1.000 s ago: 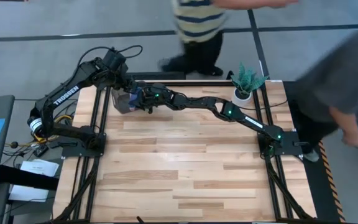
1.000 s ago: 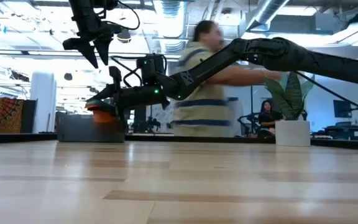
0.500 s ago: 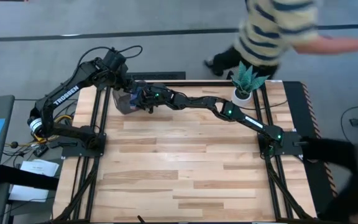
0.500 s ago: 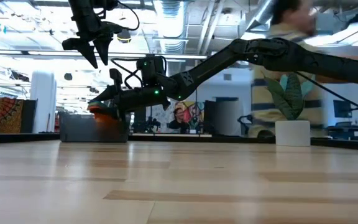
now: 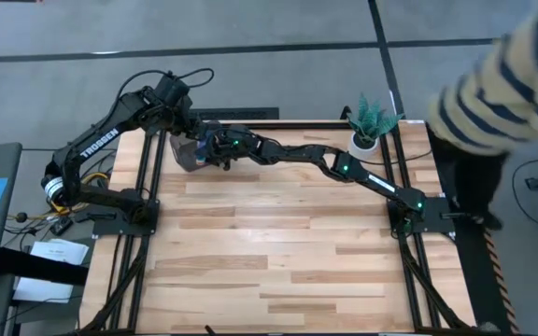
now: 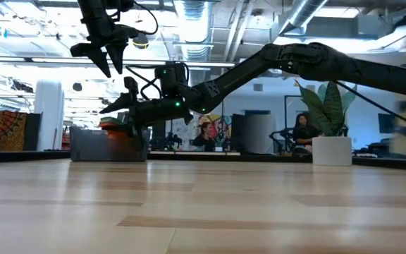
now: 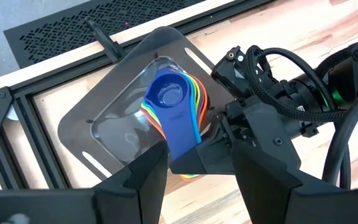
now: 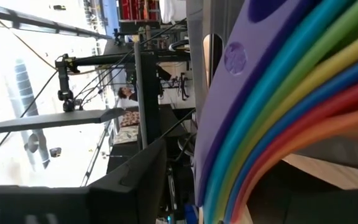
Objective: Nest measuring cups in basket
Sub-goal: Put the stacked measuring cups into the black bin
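We are looking first across the bare wooden table [image 5: 288,252], then to its far left corner, where the basket [image 7: 89,121] is sitting. The measuring cups [image 7: 174,111] are lying nested inside it, the blue one on top, with the coloured handles fanning out toward the right gripper [image 5: 211,146]. In the left wrist view the right gripper's dark fingers [image 7: 253,134] are sitting spread on either side of the stacked handles, right at the basket's edge; we cannot tell whether they are touching the stack. Its own wrist view is filling up with the rainbow of handle edges. We are seeing the left gripper [image 6: 108,60] hanging above the basket, well clear of it, its two fingers parted and holding nothing. Farther along the back edge the white pot with a green plant [image 5: 367,126] is standing, and beyond the right side a person in a striped top [image 5: 493,93] is passing.
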You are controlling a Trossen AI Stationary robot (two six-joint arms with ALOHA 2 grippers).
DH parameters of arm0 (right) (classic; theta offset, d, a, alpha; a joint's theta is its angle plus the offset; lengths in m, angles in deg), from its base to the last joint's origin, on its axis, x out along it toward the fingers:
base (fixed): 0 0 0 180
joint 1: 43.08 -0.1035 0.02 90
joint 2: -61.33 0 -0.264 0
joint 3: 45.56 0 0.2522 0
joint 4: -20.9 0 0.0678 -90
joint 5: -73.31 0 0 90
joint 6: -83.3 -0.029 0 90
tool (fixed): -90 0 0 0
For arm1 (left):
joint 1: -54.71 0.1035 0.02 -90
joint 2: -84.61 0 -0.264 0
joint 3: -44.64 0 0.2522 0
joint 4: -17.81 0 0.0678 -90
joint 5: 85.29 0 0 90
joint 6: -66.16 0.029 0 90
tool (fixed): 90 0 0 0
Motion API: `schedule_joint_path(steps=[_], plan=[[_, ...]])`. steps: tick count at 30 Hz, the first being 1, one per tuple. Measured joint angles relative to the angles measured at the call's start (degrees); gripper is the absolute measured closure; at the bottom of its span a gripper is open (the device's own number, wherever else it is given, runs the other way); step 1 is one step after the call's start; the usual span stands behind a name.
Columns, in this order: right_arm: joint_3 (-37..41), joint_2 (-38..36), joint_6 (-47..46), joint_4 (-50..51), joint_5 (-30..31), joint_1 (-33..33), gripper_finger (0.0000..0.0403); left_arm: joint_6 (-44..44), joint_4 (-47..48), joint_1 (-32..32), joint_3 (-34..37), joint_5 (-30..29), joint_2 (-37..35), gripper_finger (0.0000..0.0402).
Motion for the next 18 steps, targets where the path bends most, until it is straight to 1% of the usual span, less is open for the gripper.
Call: schedule_joint_path(steps=[11, 18], plan=[[0.0, -0.1, -0.5, -0.3, -2.4, -0.2, 0.0198, -0.2, 0.0, 0.0, 0.0, 0.0, 0.0, 0.0235], [0.0, -0.1, -3.4, -0.3, -3.1, -0.4, 0.0202, -0.5, 0.0, 0.0, 0.0, 0.0, 0.0, 0.0235]])
